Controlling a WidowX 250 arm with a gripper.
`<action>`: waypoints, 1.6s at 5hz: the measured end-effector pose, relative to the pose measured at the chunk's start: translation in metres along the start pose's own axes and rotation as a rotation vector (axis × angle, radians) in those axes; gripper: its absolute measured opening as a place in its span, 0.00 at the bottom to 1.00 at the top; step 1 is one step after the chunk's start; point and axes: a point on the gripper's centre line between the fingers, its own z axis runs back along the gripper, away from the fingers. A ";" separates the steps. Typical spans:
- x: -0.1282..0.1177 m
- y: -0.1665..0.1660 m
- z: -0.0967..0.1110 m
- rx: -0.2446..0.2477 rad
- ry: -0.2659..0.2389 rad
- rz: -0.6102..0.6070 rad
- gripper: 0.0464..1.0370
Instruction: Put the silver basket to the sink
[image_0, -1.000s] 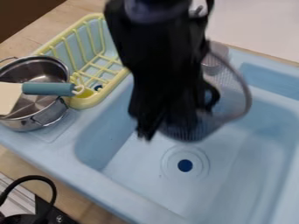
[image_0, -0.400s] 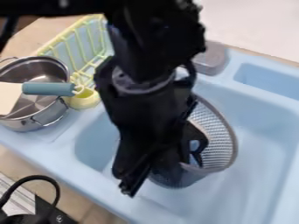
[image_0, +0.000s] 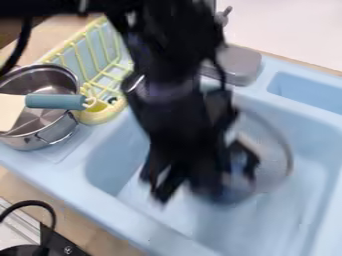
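The tool (image_0: 167, 187) is hanging over the sink (image_0: 280, 220), pointing down into its left half, and it's looking so smeared and dark from here that I can't tell how far open it is. I can't be sure of its hold either, though the silver basket (image_0: 266, 160) is sitting right up against it. That basket is showing its mesh side and curved rim over the middle of the sink, and the tool is covering part of it. Whether its bottom is touching the sink, I can't tell.

Along the back edge of the sink, 1 grey block (image_0: 242, 67) is resting, partly behind the black arm. At the sink's back left, 1 yellow rack (image_0: 100, 118) is standing on the ledge. On the sink's left ledge, 1 metal pot (image_0: 27, 142) is sitting beside the rack, and 1 spatula (image_0: 57, 101) with a blue handle is lying across its top. In front of the sink the wooden bench (image_0: 87, 225) is showing, and to the front left 1 black cable (image_0: 30, 202) is curving.
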 end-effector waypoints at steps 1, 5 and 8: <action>-0.002 0.003 -0.010 -0.048 -0.013 0.044 0.01; 0.024 0.023 -0.021 -0.071 -0.169 0.186 0.19; 0.037 0.020 0.000 -0.075 -0.226 0.253 0.96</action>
